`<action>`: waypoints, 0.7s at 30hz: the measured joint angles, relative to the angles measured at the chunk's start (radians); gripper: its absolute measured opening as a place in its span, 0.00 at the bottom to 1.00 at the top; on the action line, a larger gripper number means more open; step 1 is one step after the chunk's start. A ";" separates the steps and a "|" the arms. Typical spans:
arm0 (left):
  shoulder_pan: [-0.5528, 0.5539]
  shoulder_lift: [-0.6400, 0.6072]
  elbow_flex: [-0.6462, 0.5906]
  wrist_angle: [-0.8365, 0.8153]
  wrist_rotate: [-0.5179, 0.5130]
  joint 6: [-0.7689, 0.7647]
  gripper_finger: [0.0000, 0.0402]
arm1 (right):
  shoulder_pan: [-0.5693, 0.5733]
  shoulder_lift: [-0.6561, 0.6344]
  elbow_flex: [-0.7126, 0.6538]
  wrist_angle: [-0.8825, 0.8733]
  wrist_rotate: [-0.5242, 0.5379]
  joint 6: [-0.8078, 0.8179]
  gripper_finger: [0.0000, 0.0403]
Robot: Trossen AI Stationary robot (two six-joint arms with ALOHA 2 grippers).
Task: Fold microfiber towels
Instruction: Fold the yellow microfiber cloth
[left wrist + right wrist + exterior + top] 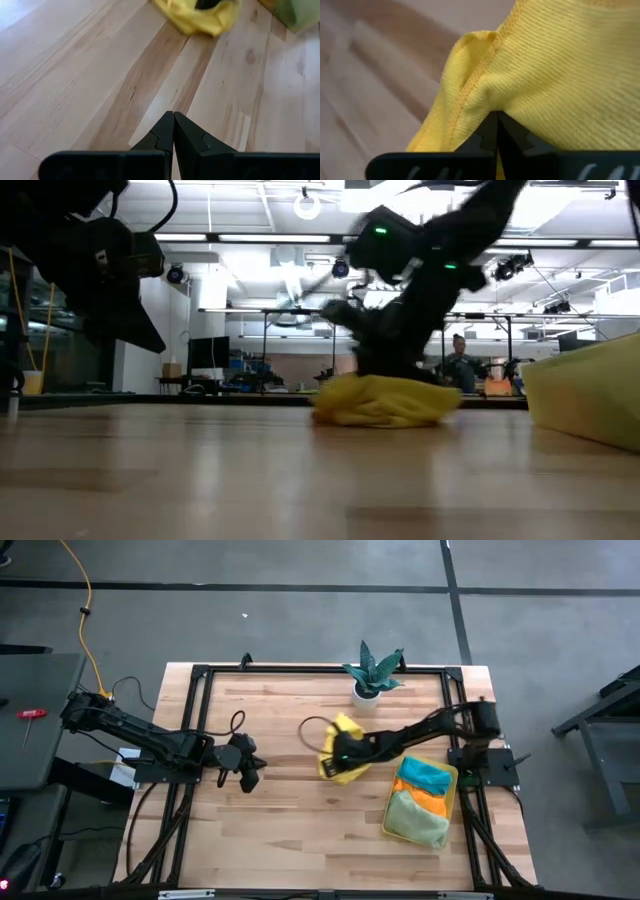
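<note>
A yellow microfiber towel (347,730) lies bunched in a heap on the wooden table's middle (380,402). My right gripper (496,116) reaches in from the right, stands over the heap (338,753) and is shut on it. More towels, teal (425,775), orange (430,798) and pale green (415,820), lie in a translucent yellow tray (452,802) at the right. My left gripper (173,114) hangs shut and empty above the table's left half (248,778); the yellow towel (200,20) lies well beyond it. My right gripper pinches a raised fold of the yellow towel (492,102) between its two fingertips, close to a stitched hem (470,87). The fingers slant downward from the table's right side. The towel's lower part rests crumpled on the table (345,415), slack.
A small spiky green plant in a white pot (370,680) stands at the far edge, just behind the yellow towel. Bare wood (290,830) spreads across the table's near half and between the two arms. A dark cable loop (312,730) hangs in the air from my right gripper.
</note>
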 joint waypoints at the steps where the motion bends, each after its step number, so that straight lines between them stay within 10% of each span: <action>1: 0.000 0.000 0.000 0.000 0.003 0.004 0.00 | 0.006 0.032 0.044 -0.002 -0.005 -0.031 0.00; 10: 0.000 -0.006 0.000 -0.067 0.111 0.018 0.00 | 0.063 0.220 0.451 -0.099 -0.200 -0.474 0.00; 21: 0.001 -0.079 0.000 -0.089 0.077 0.098 0.00 | 0.099 0.051 0.571 -0.581 -0.089 -0.696 0.00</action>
